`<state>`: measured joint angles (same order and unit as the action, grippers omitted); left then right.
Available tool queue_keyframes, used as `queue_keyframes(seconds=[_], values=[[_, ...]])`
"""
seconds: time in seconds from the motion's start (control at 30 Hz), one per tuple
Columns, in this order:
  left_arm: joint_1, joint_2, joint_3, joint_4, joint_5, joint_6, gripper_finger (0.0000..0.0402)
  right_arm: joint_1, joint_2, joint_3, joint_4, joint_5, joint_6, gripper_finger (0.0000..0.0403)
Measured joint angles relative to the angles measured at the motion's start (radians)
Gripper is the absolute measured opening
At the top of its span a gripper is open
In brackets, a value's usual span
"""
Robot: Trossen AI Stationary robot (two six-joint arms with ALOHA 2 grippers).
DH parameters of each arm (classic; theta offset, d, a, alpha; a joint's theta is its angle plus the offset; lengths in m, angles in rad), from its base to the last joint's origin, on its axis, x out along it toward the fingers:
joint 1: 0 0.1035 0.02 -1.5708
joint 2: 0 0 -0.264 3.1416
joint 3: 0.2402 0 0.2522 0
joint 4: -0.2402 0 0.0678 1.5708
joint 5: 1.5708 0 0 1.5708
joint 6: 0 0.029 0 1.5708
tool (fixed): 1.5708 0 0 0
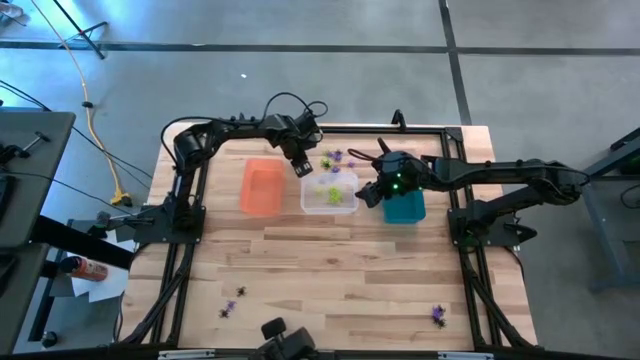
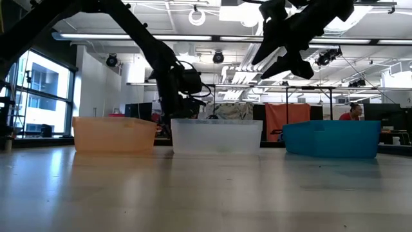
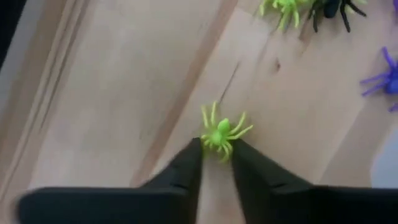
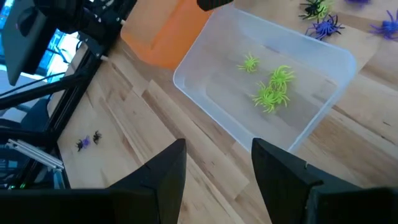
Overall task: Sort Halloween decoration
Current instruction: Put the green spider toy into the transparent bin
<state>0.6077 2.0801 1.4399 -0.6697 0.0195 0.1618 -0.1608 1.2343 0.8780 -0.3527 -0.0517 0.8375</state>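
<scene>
Pick step: left tool (image 3: 216, 160) down on the table (image 3: 112, 112) beyond the clear bin (image 1: 329, 192), fingers nipping a lime green spider (image 3: 221, 132). Right tool (image 4: 217, 165), fingers apart and empty, hovers by that bin's right edge. Next, likely: confirm grip, lift, carry to clear bin holding other green spiders (image 4: 272, 87).

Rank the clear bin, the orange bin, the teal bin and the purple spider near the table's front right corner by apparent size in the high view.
1. Clear bin and orange bin: look alike, unranked.
2. Teal bin: partly hidden by the right gripper, so unsure.
3. Purple spider: smallest.
</scene>
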Motion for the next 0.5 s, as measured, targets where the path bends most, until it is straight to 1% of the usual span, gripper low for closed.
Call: queue_keyframes(seconds=[0.03,0.07,0.27,0.5], values=[[0.004,-0.009,0.0,-0.001,0.0,0.011,0.0025,0.0,0.0,0.0,0.005,0.0,0.0,0.0179],[0.01,-0.02,0.0,-0.001,0.0,0.015,0.0013,0.0,0.0,0.0,0.012,0.0,0.0,0.0179],[0.055,-0.113,0.0,-0.008,0.016,0.035,0.0002,0.0,0.0,0.0,0.026,0.0,-0.008,0.0179],[0.102,-0.267,-0.001,0.026,0.16,0.026,0.0001,0.0,0.0,0.0,0.029,0.008,-0.078,0.0179]])
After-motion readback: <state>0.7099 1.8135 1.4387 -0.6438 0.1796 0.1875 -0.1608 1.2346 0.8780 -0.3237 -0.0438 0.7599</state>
